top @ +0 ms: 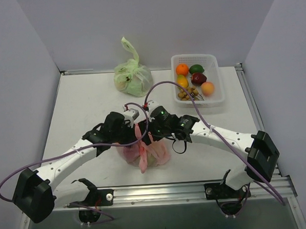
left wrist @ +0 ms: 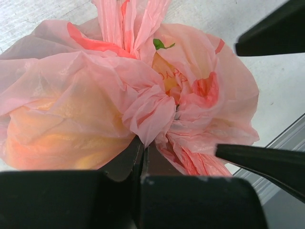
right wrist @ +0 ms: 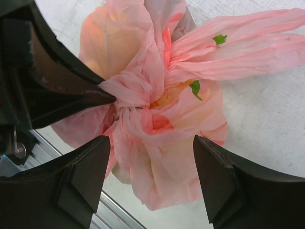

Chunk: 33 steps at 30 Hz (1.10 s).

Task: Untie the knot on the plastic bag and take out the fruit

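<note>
The pink plastic bag [top: 157, 154] sits on the table between both arms, and yellow-orange fruit [left wrist: 52, 138] shows dimly through it. Its knot [left wrist: 150, 112] is a twisted pink lump on top. My left gripper [left wrist: 142, 150] is shut, pinching the knot's near side. The right wrist view shows this too, with the left fingertips [right wrist: 102, 98] on the knot [right wrist: 131, 90]. My right gripper [right wrist: 152, 164] is open over the bag's side below the knot, touching nothing. The handle loops [right wrist: 248, 45] stick up from the knot and out over the bag. Both grippers, left [top: 135, 131] and right [top: 152, 130], meet above the bag.
A pale green tied bag [top: 133, 77] stands at the back centre. A white basket [top: 217, 85] at the back right holds several loose fruits [top: 182, 69]. A metal rail [top: 162, 191] runs along the near table edge. Purple cables loop over both arms.
</note>
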Tool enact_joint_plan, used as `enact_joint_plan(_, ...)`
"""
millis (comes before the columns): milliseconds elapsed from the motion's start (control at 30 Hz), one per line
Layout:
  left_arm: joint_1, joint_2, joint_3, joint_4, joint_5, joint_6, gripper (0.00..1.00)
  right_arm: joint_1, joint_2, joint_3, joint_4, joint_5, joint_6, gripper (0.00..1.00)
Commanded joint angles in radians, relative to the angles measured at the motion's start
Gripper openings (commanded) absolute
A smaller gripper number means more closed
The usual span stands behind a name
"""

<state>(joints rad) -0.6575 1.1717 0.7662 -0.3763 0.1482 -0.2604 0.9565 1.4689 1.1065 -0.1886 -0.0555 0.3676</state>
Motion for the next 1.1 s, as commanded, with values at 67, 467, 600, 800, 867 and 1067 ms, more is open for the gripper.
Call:
enact_joint_plan(67, 0.01, -0.066, -0.016, 0.085, 0.03, 0.024, 0.0, 0.002, 0.066, 0.004, 0.092, 0.017, -0.003, 0.68)
enact_joint_plan(467, 0.071, -0.072, -0.028, 0.102, -0.053, 0.004, 0.0, -0.022, -0.046, -0.146, 0.135, 0.094, 0.036, 0.0)
enact_joint_plan(600, 0.114, -0.087, -0.033, 0.085, -0.14, -0.017, 0.0, -0.084, -0.212, -0.253, 0.132, 0.172, 0.062, 0.0)
enact_joint_plan(800, 0.216, -0.127, -0.048, 0.086, -0.225, -0.066, 0.0, -0.196, -0.524, -0.405, 0.138, 0.327, 0.181, 0.0)
enact_joint_plan(867, 0.239, -0.133, -0.051, 0.086, -0.229, -0.077, 0.0, -0.209, -0.61, -0.47, 0.147, 0.361, 0.218, 0.0)
enact_joint_plan(1067, 0.243, -0.161, -0.079, 0.135, -0.158, -0.069, 0.0, -0.199, -0.596, -0.467, 0.095, 0.18, 0.168, 0.13)
